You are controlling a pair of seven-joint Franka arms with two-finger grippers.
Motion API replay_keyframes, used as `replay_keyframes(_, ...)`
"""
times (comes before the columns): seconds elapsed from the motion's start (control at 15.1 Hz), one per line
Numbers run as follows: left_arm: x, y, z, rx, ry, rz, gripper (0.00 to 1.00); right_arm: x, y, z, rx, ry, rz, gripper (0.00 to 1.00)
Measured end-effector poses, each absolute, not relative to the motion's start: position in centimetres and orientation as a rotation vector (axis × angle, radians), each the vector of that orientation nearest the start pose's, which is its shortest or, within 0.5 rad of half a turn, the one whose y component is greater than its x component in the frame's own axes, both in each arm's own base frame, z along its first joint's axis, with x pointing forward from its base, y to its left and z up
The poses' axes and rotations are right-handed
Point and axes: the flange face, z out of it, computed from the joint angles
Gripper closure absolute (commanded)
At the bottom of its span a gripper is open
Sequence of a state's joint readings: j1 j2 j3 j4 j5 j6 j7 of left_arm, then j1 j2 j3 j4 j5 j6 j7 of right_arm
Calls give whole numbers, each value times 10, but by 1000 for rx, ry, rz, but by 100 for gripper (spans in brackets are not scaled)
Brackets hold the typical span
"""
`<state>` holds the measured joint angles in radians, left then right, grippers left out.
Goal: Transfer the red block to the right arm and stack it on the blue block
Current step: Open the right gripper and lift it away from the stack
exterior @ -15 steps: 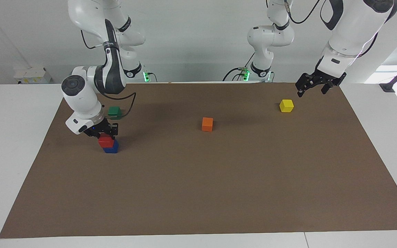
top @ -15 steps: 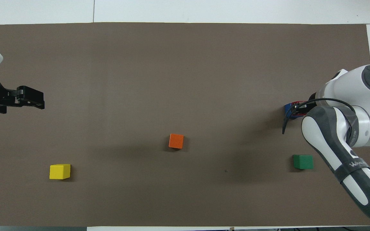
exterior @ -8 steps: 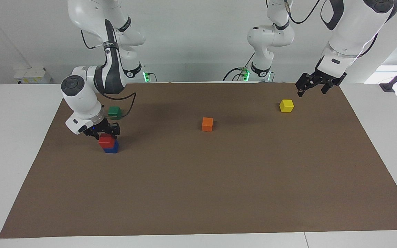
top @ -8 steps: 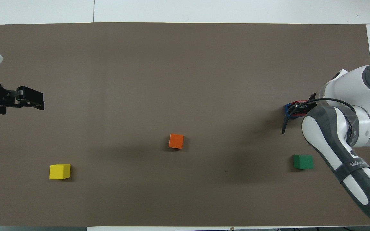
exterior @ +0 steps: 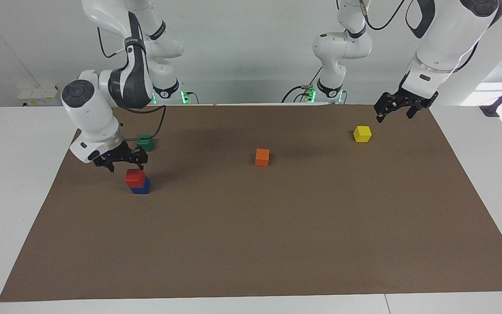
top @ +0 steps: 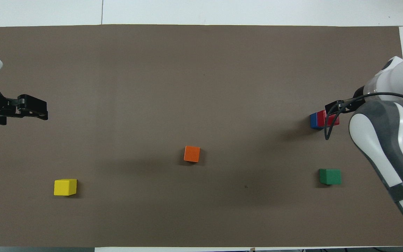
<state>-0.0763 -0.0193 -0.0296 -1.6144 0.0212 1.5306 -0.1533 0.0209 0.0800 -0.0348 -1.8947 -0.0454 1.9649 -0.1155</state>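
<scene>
Brown mat on white table. Red block (exterior: 134,176) sits on blue block (exterior: 141,187), toward right arm's end. Right gripper (exterior: 121,162) empty, fingers apart, just above stack. Left gripper (exterior: 394,108) waits, fingers apart, nr yellow cube (exterior: 362,133). Stacking looks done; next: rt arm backs off w/o nudging.

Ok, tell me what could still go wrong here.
1. The red block sits on the blue block shifted off-centre, overhanging one side; a nudge could tip it off.
2. The right gripper, open, hangs just above the stack; a sideways or downward move could clip the red block.
3. The right arm's cable loops close to the stack and might drag it.
The left gripper waits over the mat near the yellow block.
</scene>
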Motion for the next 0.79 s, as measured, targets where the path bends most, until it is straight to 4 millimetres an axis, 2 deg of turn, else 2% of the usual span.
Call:
replay_keyframes(0.13, 540, -55, 611, -3109, -75, 95, 0, 578, -11, 502, -3180, -234, -70, 0)
replay_keyframes(0.33, 540, -55, 611, -3109, -75, 95, 0, 564, -11, 546, -3179, -246, -114, 0)
replay_keyframes(0.59, 540, -55, 611, -3109, -75, 96, 0, 530, -12, 594, -3174, -234, 17, 0)
replay_keyframes(0.79, 540, -55, 611, -3109, -75, 96, 0, 503, -13, 614, -3166, -226, 116, 0)
